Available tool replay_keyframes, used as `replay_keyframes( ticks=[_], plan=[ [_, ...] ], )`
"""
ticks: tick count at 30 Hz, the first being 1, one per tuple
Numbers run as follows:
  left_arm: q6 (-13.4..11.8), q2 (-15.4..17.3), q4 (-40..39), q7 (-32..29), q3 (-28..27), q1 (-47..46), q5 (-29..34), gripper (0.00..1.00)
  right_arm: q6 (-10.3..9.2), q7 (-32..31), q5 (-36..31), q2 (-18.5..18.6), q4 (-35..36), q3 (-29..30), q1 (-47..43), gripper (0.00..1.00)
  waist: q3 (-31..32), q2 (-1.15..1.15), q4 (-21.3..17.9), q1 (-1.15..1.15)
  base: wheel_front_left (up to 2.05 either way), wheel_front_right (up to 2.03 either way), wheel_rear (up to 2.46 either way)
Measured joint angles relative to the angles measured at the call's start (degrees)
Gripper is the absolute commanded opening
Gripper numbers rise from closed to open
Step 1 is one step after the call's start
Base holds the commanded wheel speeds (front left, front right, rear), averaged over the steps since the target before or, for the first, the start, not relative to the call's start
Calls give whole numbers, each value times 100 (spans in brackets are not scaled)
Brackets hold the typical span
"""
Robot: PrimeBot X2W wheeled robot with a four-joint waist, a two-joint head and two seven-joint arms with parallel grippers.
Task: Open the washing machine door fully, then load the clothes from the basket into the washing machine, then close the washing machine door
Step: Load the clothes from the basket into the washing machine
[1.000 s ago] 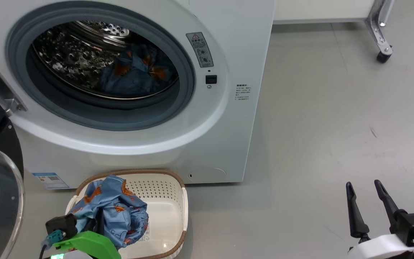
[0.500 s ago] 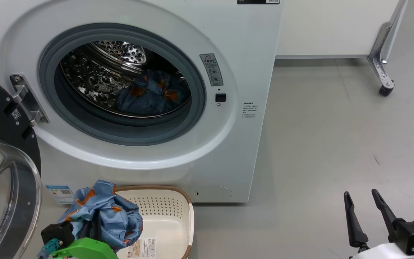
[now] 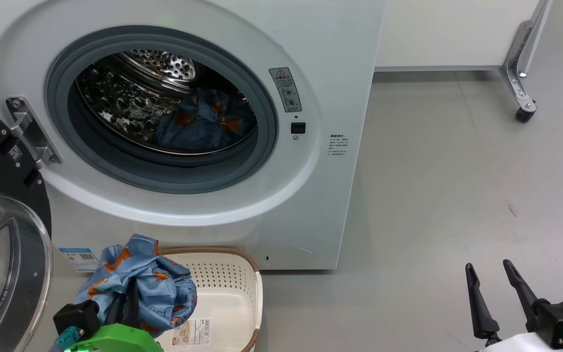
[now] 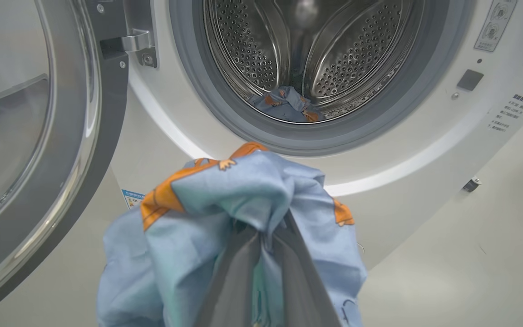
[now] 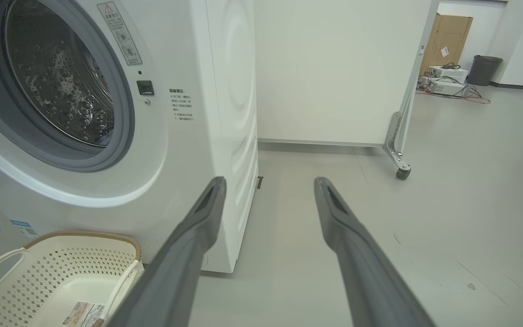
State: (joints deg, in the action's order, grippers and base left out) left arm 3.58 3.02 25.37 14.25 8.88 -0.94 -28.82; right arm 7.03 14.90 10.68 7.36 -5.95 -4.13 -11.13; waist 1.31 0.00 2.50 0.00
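Loading step: the left claw (image 4: 265, 229) grips the blue clothes (image 4: 207, 195) tight above the basket (image 3: 223, 281), facing the washing machine (image 3: 330, 73). Next, carry them into the drum (image 3: 130, 98); the right claw (image 3: 496, 298) gapes empty.

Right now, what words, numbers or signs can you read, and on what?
No words are clear enough to quote.
Grey sticker on the washing machine: red warning triangle, round pictures; print too small.
Small print beside it: too small.
Blue sticker, low on the front: QR code, words blurred.
Label in the basket: barcode, print too small.
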Motion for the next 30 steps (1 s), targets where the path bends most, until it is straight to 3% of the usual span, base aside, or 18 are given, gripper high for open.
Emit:
replay_keyframes(
  ticks=[30],
  plan=[
    [-211,244,-1291,-58,-42,220,208,0,0,0,41,7,0,-49,10,100,-112,0,11,0,0,0,0]
  ],
)
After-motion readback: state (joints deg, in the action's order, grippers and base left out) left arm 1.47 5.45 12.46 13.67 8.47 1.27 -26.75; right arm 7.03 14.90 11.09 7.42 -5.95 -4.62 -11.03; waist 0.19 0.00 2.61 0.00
